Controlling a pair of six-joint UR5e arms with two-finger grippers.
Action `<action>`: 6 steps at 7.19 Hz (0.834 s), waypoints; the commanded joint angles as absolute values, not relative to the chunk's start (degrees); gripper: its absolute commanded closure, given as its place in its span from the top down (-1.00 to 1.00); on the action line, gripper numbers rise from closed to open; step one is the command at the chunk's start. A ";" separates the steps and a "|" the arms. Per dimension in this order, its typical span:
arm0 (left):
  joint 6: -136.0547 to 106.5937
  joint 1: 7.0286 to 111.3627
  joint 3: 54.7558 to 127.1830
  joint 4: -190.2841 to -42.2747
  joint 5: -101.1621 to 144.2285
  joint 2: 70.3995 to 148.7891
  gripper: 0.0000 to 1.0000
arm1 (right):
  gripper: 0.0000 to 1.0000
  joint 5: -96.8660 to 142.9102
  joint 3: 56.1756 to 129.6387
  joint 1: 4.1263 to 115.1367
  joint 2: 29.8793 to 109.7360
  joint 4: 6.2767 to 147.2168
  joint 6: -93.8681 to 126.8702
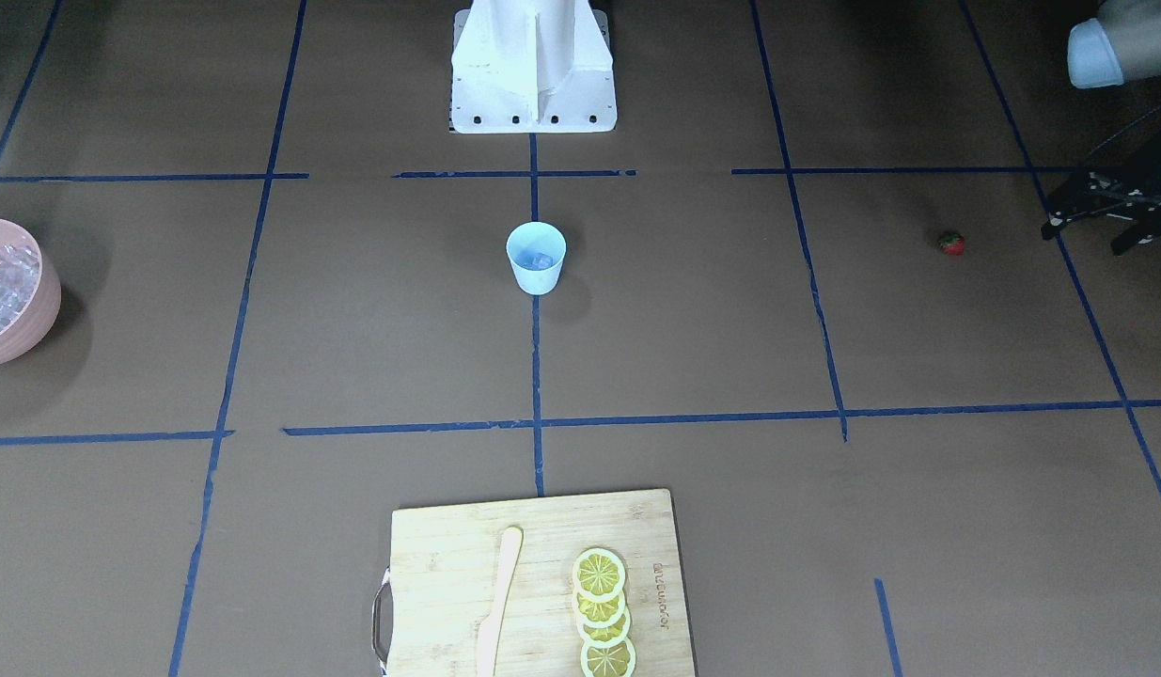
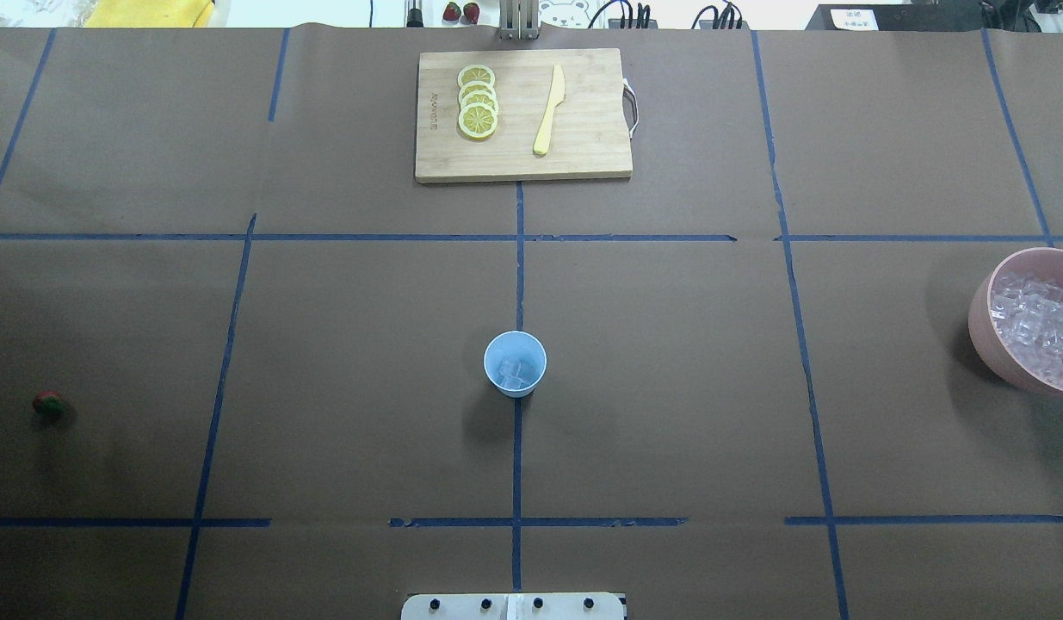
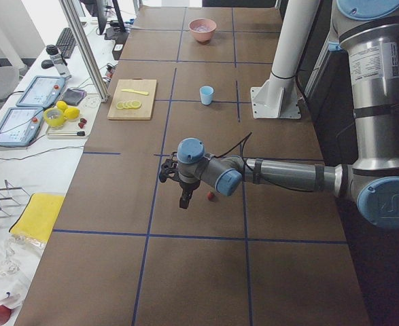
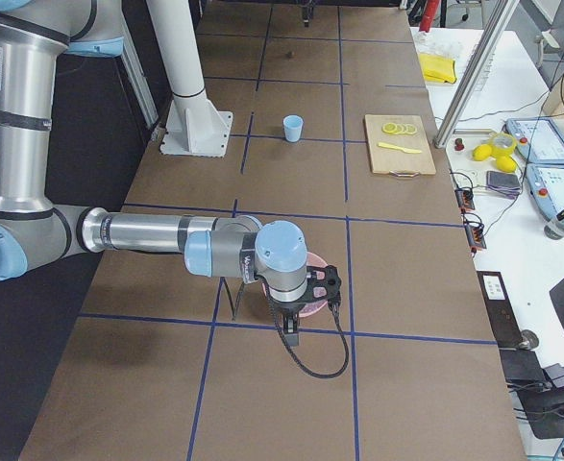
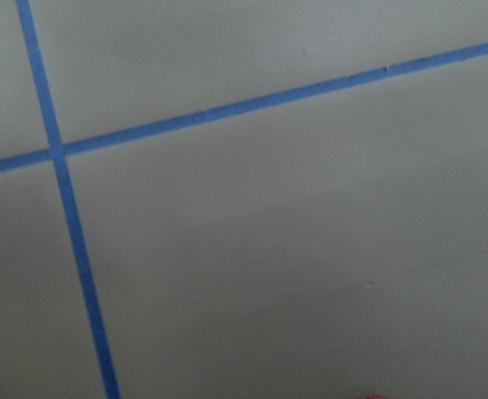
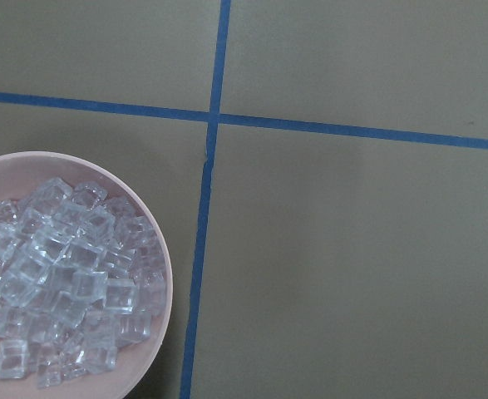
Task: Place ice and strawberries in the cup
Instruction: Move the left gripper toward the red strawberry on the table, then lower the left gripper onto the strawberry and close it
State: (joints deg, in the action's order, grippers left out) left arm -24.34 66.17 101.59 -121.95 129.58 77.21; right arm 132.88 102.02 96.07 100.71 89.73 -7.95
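Left end effector [image 3: 184, 202] hangs low over the counter [image 2: 669, 387]. In the left side view the strawberry [image 3: 211, 196] lies near it, at about its 3 o'clock and apart from it. Its fingers are spread.

From overhead, the strawberry sits alone far out at the 9 o'clock of the cup [image 2: 515, 363], a touch nearer the robot. The cup stands upright on the middle tape line, with a few cubes of ice [image 2: 516, 371] already in its bottom. At its 12 o'clock, well apart, a cutting board [image 2: 583, 155] carries overlapping lemon slices [image 2: 478, 113] and a pale knife [image 2: 549, 110]. At the cup's 3 o'clock, well apart, the pink bowl [image 2: 981, 331] holds a glistening heap of more ice. Right end effector [image 4: 292, 331] hovers beside that bowl. Its fingers are spread too.
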 commanded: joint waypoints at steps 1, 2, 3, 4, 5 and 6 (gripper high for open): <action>-35.13 57.95 101.34 -131.72 123.77 74.19 1.00 | 0.99 132.80 101.95 96.06 100.72 89.74 -8.00; -37.94 54.96 100.99 -134.36 121.49 73.57 1.00 | 0.99 132.72 101.87 96.06 100.72 89.74 -8.00; -42.15 52.06 100.38 -137.08 119.72 73.56 0.99 | 0.99 132.71 101.87 96.06 100.72 89.74 -8.00; -44.97 48.81 99.41 -139.02 116.49 73.65 0.99 | 0.99 132.63 101.78 96.06 100.72 89.74 -8.00; -45.52 47.65 99.06 -139.13 116.11 73.65 0.99 | 0.99 132.63 101.69 96.06 100.72 89.74 -8.00; -45.61 47.11 98.88 -139.22 116.10 73.65 0.99 | 0.99 132.63 101.69 96.06 100.72 89.74 -8.00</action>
State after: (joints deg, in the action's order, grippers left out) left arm -44.82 48.44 99.27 -138.73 116.72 73.66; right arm 132.64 101.74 96.06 100.72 89.74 -8.00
